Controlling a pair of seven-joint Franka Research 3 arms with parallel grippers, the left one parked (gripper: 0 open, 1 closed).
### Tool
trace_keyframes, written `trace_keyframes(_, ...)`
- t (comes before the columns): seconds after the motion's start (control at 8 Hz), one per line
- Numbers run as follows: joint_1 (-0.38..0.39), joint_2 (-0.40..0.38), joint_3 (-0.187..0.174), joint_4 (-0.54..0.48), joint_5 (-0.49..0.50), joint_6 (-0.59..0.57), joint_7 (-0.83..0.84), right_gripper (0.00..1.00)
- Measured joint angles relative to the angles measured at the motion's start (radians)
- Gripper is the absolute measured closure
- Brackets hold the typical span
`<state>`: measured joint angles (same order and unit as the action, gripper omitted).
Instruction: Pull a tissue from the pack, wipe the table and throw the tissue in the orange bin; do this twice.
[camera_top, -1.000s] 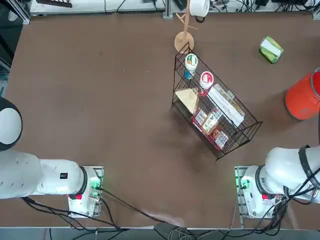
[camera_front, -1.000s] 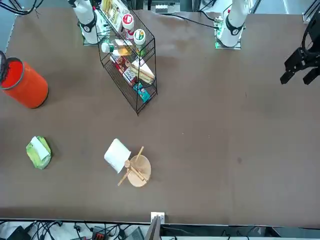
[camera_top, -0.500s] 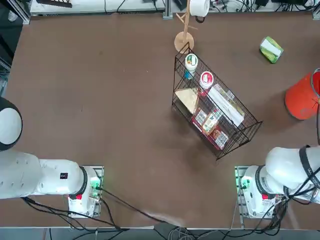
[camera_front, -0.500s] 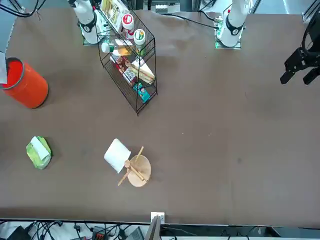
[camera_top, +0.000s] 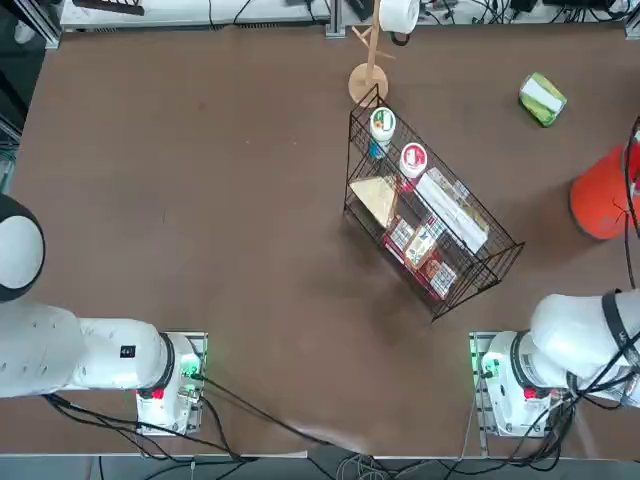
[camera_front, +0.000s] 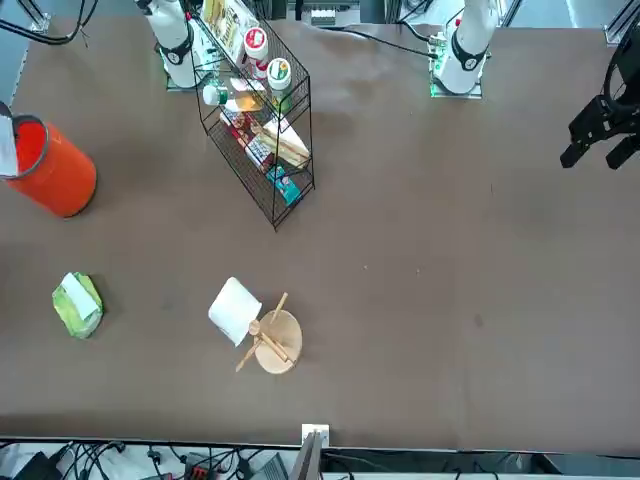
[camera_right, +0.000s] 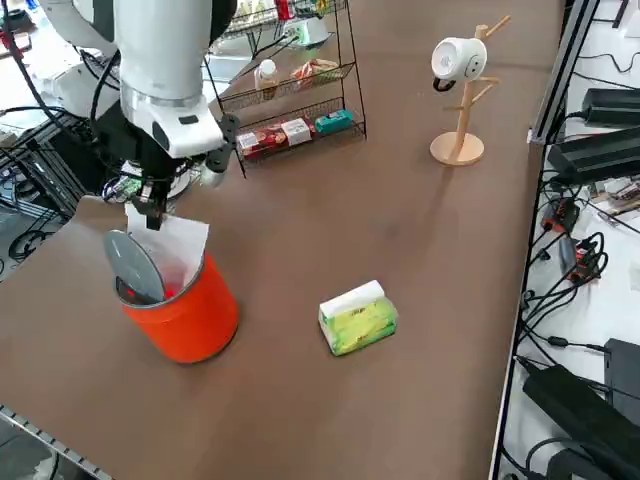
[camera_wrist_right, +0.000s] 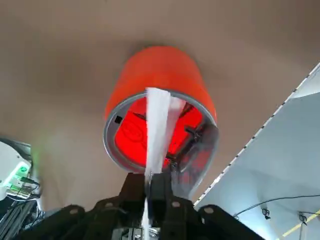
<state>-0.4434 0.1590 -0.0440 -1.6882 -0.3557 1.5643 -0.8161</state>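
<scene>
Top view, surface: dark brown (camera_top: 250, 200), with the green pack (camera_top: 543, 98) lying in its far right part, white slot strip facing up.
Top view, orange bin: at the right edge of the picture (camera_top: 600, 205), nearer the robot than the pack, black cables passing over part of it.
Top view, wire basket: black, set at a slant (camera_top: 349, 150), holding white-topped containers and flat packages; just beyond it is a wooden stand (camera_top: 368, 84) with a white mug (camera_top: 399, 14).
Front view, orange bin: upright on its base, mouth towards the left edge, a white tissue (camera_front: 7, 150) hanging at the mouth.
Front view, pack: well apart from the stand, to the picture's left.
Right side view, right pincer (camera_right: 152, 205): pointing down above the mouth of the orange bin, the tissue hanging beneath it.
Right side view, lid: grey and round (camera_right: 134, 264), standing tilted at the mouth beside the tissue.
Right side view, pack: on the surface near the orange bin, apart from it.
Right wrist view, right pincer: nearly closed, its two fingers close together with the thin tissue pinched between them.
Right wrist view, tissue: a long strip reaching from the fingers across the bin's red interior and grey rim.
</scene>
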Motion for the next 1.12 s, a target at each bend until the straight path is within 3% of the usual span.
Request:
trace_keyframes(0.62,0.000,0.006,0.000,0.000,0.000,0.000,0.000,0.00)
trace_keyframes(0.88,0.000,0.000,0.004,0.010,0.026,0.000,0.000,0.00)
trace_keyframes(1.12,0.002,-0.017,0.011,0.059,0.177,-0.032,0.000,0.00)
